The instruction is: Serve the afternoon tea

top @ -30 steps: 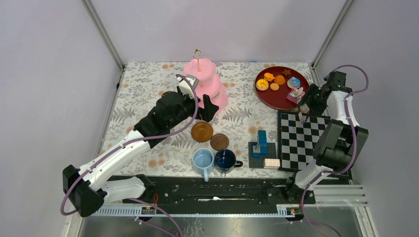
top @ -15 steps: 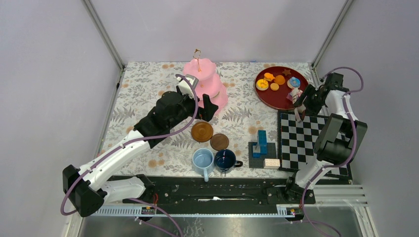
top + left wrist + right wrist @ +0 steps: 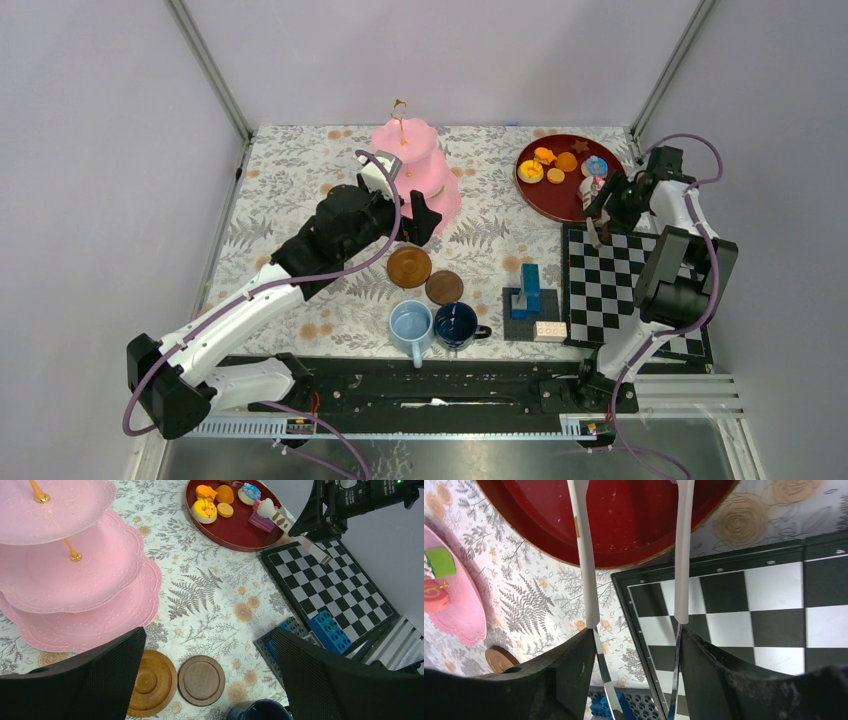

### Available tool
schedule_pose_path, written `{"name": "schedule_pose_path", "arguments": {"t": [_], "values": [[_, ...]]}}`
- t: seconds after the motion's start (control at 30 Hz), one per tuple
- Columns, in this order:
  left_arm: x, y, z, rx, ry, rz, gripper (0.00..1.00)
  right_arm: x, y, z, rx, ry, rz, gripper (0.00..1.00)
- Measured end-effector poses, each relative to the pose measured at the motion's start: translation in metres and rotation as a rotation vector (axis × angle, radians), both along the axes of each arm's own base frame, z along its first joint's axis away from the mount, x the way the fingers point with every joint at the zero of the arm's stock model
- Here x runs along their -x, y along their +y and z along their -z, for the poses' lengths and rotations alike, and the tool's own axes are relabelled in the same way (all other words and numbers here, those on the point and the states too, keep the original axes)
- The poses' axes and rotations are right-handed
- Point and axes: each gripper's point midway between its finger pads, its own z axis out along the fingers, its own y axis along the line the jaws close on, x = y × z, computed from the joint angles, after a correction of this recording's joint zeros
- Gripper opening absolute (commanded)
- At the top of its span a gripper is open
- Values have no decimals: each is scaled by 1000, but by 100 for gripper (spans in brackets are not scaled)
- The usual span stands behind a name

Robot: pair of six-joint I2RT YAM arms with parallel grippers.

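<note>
The pink three-tier stand (image 3: 415,165) (image 3: 75,570) is at the back centre. A green piece (image 3: 439,561) shows on one tier. Small pastries (image 3: 550,165) (image 3: 205,510) lie on a dark red tray (image 3: 545,198) at the back right. My right gripper (image 3: 607,207) (image 3: 636,645) is shut on metal tongs (image 3: 586,580). Their white tips reach a pink-and-white pastry (image 3: 597,187) (image 3: 261,520) at the tray's near edge; I cannot tell if they pinch it. My left gripper (image 3: 418,215) (image 3: 207,635) hangs open above two brown saucers (image 3: 409,266) (image 3: 444,287) (image 3: 201,680). The light-blue mug (image 3: 410,325) and dark-blue mug (image 3: 455,325) stand in front.
A black-and-white chequered board (image 3: 610,285) (image 3: 749,605) lies at the right, under the right arm. A blue block stack (image 3: 528,292) (image 3: 327,630) on a grey plate sits just left of it. Grey walls with metal posts close the table on three sides.
My right gripper has moved slightly left and down with the tongs, bringing the tips further over the tray. The left arm has not moved.
</note>
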Motion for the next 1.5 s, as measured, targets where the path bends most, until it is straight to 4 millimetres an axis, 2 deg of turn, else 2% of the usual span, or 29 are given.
{"name": "schedule_pose_path", "arguments": {"t": [0.3, 0.63, 0.93, 1.33, 1.5], "values": [[0, 0, 0, 0, 0, 0, 99, -2, 38, 1, -15, 5, -90, 65], [0, 0, 0, 1, 0, 1, 99, -3, 37, 5, 29, 26, -63, 64], [0, 0, 0, 0, 0, 1, 99, -7, 60, 10, 111, 60, -39, 62], [0, 0, 0, 1, 0, 1, 99, -14, 45, 13, 222, 84, 54, 67], [0, 0, 0, 1, 0, 1, 99, -24, 42, 22, 232, 98, 59, 66]]}}
